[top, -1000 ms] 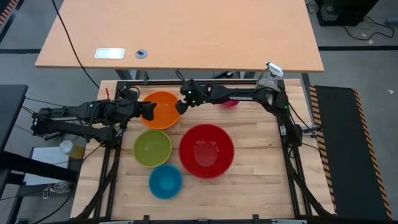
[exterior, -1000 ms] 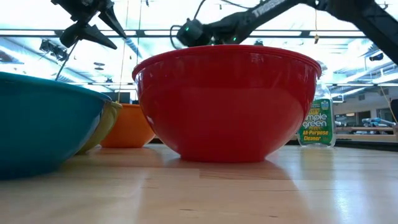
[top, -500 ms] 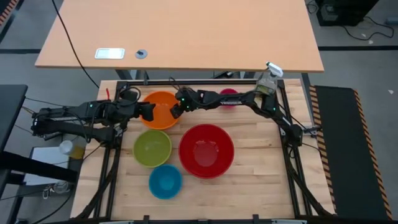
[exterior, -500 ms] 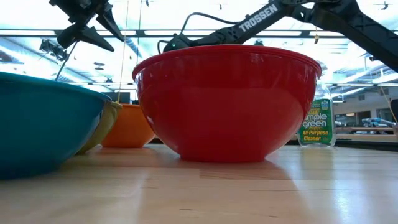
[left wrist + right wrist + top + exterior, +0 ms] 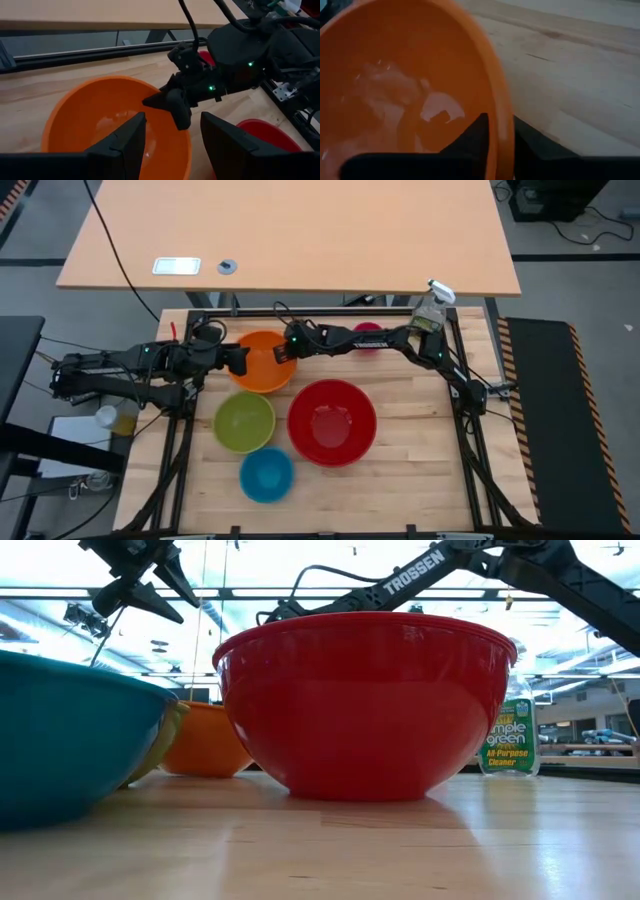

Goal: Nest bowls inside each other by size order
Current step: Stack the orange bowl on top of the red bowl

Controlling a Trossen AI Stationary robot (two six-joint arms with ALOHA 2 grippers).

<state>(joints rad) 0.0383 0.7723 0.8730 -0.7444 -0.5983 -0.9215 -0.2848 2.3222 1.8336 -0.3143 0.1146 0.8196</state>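
The orange bowl [image 5: 262, 363] stands at the far left of the table, with my right gripper [image 5: 283, 353] shut on its right rim. My left gripper [image 5: 240, 360] hovers open over the bowl's left rim [image 5: 75, 100] and touches nothing. The lime green bowl [image 5: 245, 421], the red bowl [image 5: 332, 421] and the blue bowl [image 5: 266, 474] rest on their bases nearer the front. The pink bowl [image 5: 368, 336] sits at the far edge, partly hidden behind my right arm. My right gripper pinches the orange bowl's rim [image 5: 502, 125] on the bowl's right side, one finger [image 5: 475, 135] inside the bowl and the other outside. The fingers come from the table's right, slanting down. The bowl's base is still on the table.
A clear spray bottle [image 5: 432, 308] with a green label stands at the far right corner. The red bowl [image 5: 365, 705] fills the middle of the low view. A black frame [image 5: 300, 313] runs along the table's far edge. Bare wood lies on the right side.
My right gripper has gone toward the table's left edge and down onto the orange bowl's right rim and has shut on it. The orange bowl has shifted a little toward the near right. More of the pink bowl has come into view behind the right arm.
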